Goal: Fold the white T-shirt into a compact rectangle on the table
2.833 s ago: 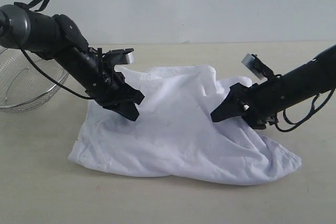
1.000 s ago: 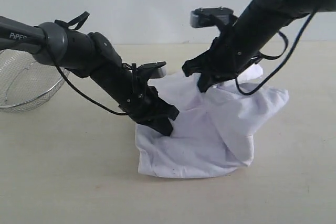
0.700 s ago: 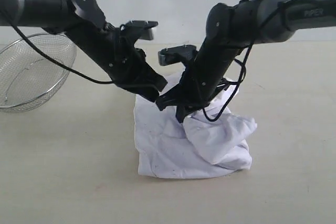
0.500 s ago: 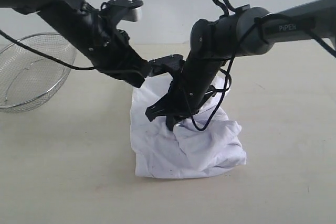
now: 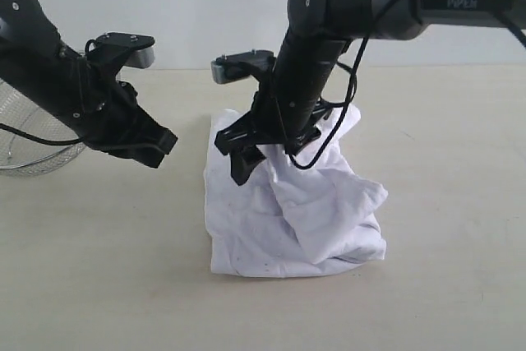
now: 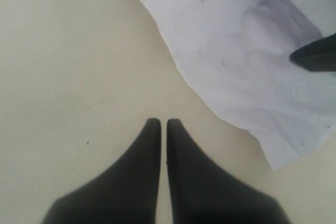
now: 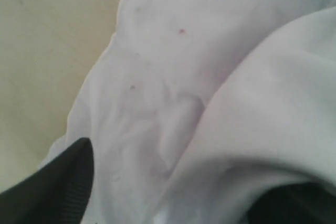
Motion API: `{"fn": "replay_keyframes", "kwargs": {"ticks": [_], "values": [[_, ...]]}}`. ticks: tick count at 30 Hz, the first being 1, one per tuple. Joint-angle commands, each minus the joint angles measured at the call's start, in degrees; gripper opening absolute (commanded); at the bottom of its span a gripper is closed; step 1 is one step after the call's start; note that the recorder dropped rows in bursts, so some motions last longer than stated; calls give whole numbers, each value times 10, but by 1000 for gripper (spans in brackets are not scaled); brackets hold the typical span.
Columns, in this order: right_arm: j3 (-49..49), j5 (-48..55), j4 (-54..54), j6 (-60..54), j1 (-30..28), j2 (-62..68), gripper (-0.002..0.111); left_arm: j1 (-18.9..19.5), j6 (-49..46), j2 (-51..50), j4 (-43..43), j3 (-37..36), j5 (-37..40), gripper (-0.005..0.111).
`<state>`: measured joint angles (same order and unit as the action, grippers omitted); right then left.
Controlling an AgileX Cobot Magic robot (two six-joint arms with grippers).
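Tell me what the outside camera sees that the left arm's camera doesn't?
Only the outside camera shows the wire basket and the whole right claw, spread open. Only the left arm's camera shows the left claw close up, its tips pressed shut over bare table. Both show the white T-shirt lying bunched on that table.

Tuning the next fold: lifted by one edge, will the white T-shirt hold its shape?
Probably not: the white T-shirt lies crumpled and creased, so it likely drapes limply. Pushed across the smooth table, it would probably bunch rather than slide whole.
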<state>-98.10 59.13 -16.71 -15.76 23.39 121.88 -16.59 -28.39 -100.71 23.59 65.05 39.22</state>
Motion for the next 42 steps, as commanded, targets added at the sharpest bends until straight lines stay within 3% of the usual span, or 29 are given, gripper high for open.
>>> {"fn": "replay_keyframes", "kwargs": {"ticks": [1,5,7,9,12,14,15,19,24,31,36,42], "values": [[-27,24,51,13,0,-37,50,1,6,5,2,-3,-19,4],[-32,30,34,-6,0,-47,27,1,4,4,10,-3,-28,4],[-32,32,-3,-28,0,-46,25,1,4,4,11,-3,-33,4],[-32,29,-26,-46,0,-46,28,1,4,4,11,-3,-33,4],[-32,20,-27,-47,0,-47,43,1,4,4,14,-3,-33,4],[-32,23,4,-37,0,-47,45,1,4,4,14,-3,-32,4],[-32,29,29,-28,0,-47,41,1,4,4,14,-3,-31,4],[-32,60,184,26,-6,-47,0,1,-3,4,25,-3,-29,4],[-32,94,265,35,-46,-47,0,1,-110,4,127,-9,-23,4],[-5,108,225,38,-136,-51,0,1,-112,4,132,-33,-60,4],[61,108,202,31,-133,-52,0,1,-115,4,132,-34,-64,4],[122,75,77,-9,-120,-52,0,1,-115,4,132,-34,-64,4]]}}
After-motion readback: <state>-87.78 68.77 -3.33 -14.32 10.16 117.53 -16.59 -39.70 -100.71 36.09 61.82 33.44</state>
